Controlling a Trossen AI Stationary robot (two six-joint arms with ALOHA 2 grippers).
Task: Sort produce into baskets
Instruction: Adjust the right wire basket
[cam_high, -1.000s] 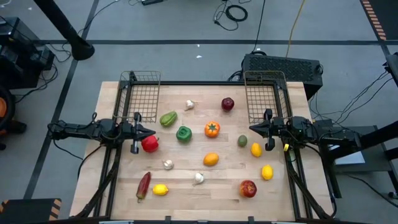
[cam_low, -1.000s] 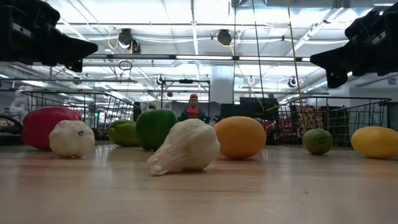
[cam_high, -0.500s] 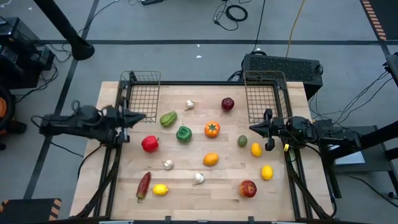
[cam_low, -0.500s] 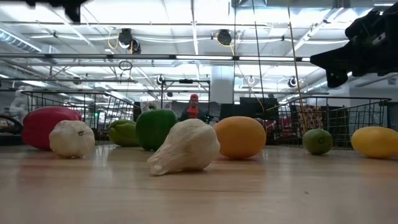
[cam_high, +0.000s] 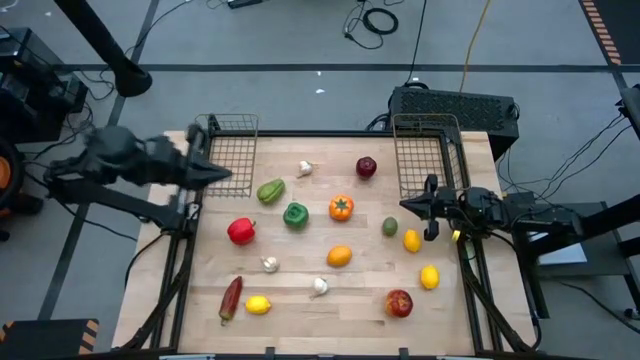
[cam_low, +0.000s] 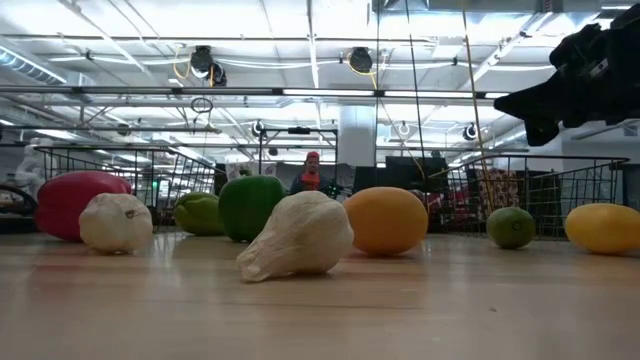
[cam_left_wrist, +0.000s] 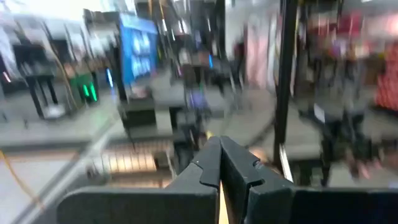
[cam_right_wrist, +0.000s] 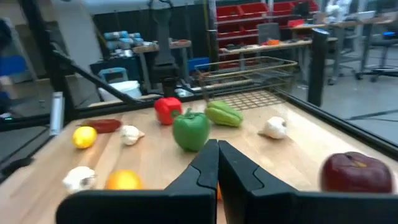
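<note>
Two wire baskets (cam_high: 228, 153) (cam_high: 425, 155) at the tabletop's (cam_high: 330, 300) far edge, nothing inside, produce (cam_high: 340, 208) scattered between, left gripper (cam_high: 222, 173) over left basket, right gripper (cam_high: 407, 206) near right basket, jaws pressed together

I work in a big workshop or robot lab, not a home. The floor (cam_high: 300, 40) is flat and grey with black cables (cam_high: 375, 20) lying across it. Over me is a high ceiling with long bright lights (cam_low: 330, 93) and round lamps (cam_low: 361, 60) hanging from beams. Past my wooden table (cam_high: 360, 290) I see shelves of red bins (cam_right_wrist: 252, 11), work benches (cam_right_wrist: 311, 31) and a rolling chair (cam_right_wrist: 379, 53). A person (cam_low: 311, 172) in a red cap stands far back in the room.
</note>
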